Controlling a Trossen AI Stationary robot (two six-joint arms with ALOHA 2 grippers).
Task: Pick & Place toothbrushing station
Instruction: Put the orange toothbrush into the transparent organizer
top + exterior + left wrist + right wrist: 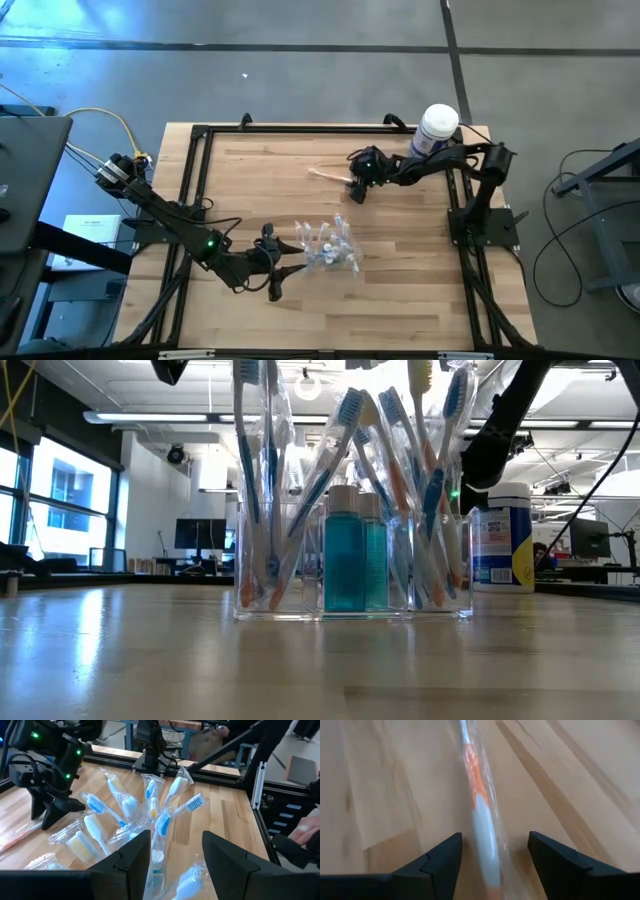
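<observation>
The toothbrushing station [330, 248], a clear plastic holder, stands on its base on the wooden table. It holds several wrapped toothbrushes and small blue bottles [350, 560]. My left gripper [290, 262] hovers open at its left side, above table height. Wrapped brush heads [162, 820] show between its fingers. I cannot tell whether they touch. A single wrapped orange-and-white toothbrush [328, 175] lies flat on the table farther back. My right gripper [355, 185] is low over it, open, one finger on either side of the handle [482, 815], which lies along the fingers.
A white tub with a blue label [438, 130] stands at the table's far right, behind my right arm. Black frame rails [200, 180] border the table. A person's hand [305, 827] shows beyond the table's edge. Bare wood lies near the front edge.
</observation>
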